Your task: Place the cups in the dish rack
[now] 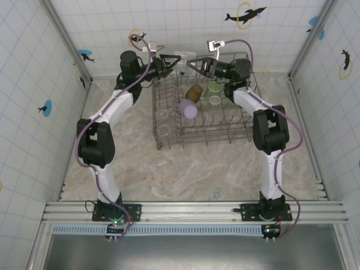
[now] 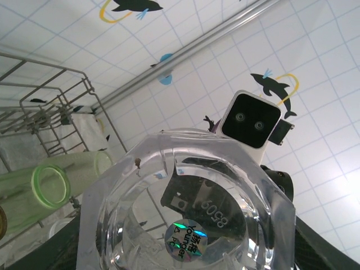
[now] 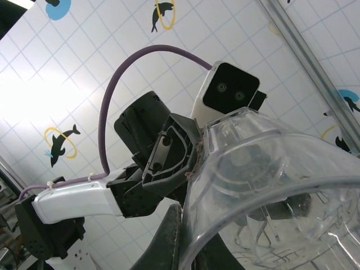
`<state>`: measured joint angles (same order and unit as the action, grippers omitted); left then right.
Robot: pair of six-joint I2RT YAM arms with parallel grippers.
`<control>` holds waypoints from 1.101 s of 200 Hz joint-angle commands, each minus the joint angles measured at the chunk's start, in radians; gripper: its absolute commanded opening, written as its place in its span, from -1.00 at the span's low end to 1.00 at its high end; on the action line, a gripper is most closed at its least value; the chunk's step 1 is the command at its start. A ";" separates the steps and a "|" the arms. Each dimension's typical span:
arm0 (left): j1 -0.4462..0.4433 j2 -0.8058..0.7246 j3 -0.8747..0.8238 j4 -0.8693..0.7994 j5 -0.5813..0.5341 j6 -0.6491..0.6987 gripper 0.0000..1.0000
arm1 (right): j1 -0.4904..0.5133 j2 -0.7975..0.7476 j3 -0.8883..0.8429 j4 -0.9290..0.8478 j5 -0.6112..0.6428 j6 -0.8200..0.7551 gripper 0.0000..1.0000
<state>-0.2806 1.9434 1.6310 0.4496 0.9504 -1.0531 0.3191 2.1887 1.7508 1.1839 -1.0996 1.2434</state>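
Handover risk: clear cup (image 1: 183,56) hangs at upper centre, above the dish rack's (image 1: 225,132) far edge, its wall pinched by the right hand (image 1: 190,61). The left hand (image 1: 175,59) grips it too. Premature release could drop it outside.

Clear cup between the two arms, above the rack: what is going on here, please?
Both arms meet above the far edge of the dish rack, with a clear cup between them. The right gripper pinches the cup's wall. The left gripper is at the cup from the other side; it grips the cup too. It looks like a handover. The rack holds an amber cup, a lilac cup, a green cup and two other clear cups.
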 commanded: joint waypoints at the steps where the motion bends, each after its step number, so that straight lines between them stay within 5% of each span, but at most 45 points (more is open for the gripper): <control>1: -0.012 0.002 0.005 0.034 -0.002 0.009 -0.91 | 0.013 -0.003 0.032 0.026 -0.023 -0.039 -0.89; 20: -0.011 -0.010 0.000 0.023 -0.020 0.031 -1.00 | 0.007 -0.024 0.003 -0.004 -0.023 -0.075 -0.44; 49: -0.008 -0.032 0.035 -0.118 -0.072 0.161 -1.00 | -0.016 -0.076 -0.072 -0.039 -0.022 -0.126 -0.15; 76: -0.006 -0.046 0.136 -0.415 -0.197 0.403 -1.00 | -0.052 -0.151 -0.178 -0.077 -0.017 -0.185 0.12; 107: -0.006 -0.064 0.204 -0.669 -0.389 0.642 -1.00 | -0.087 -0.258 -0.295 -0.270 -0.001 -0.382 0.32; 159: -0.052 -0.059 0.231 -0.912 -0.705 0.953 -1.00 | -0.095 -0.432 -0.364 -0.857 0.164 -0.862 0.48; 220: -0.137 0.043 0.321 -1.096 -0.989 1.134 -1.00 | -0.068 -0.564 -0.489 -1.021 0.316 -1.029 0.67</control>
<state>-0.3962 1.9442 1.8915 -0.5503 0.1246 -0.0490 0.2409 1.6783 1.3178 0.2588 -0.8631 0.3202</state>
